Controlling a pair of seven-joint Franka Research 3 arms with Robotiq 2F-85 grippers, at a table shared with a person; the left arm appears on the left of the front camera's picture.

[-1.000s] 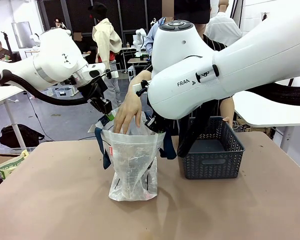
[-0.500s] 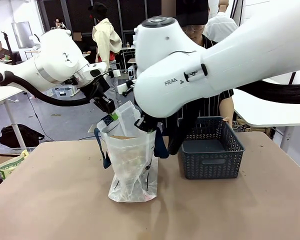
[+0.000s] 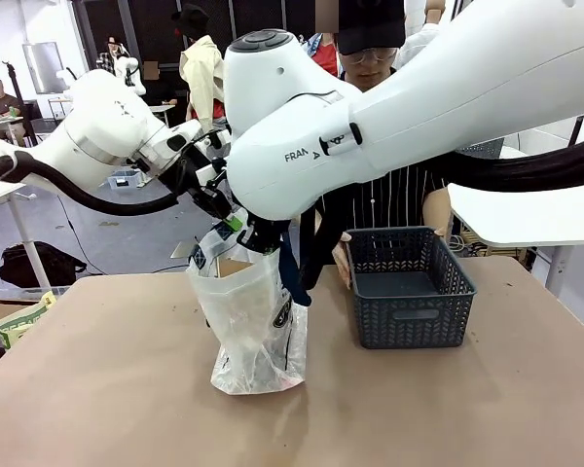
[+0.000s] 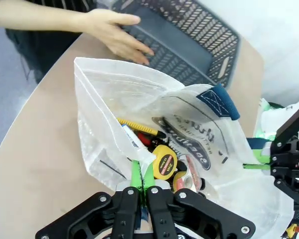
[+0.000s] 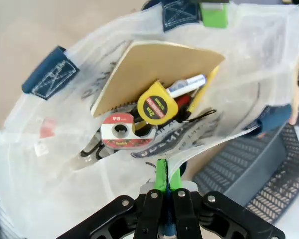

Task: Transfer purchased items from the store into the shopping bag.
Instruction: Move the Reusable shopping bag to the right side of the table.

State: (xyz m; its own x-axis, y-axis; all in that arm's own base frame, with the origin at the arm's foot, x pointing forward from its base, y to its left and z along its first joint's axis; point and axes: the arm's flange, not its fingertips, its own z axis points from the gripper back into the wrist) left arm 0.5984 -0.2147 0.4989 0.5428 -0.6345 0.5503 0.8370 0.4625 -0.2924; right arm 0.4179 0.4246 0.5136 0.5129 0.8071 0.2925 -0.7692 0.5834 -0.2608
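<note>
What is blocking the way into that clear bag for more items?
Nothing visible does. Both end effectors, left and right, pinch opposite rims of the shopping bag, holding its mouth open. The tape measure and other items lie inside, below the opening.

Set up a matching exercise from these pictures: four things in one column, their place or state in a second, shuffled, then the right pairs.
Things
1. shopping bag
2. basket
3. tape measure
4. left gripper

Place or state
A. yellow, lying inside the bag
B. dark grey, on the table beside the bag
C. shut on the bag's rim
D. clear plastic, held open at its top

Pairs: 1-D, 2-B, 3-A, 4-C
</note>
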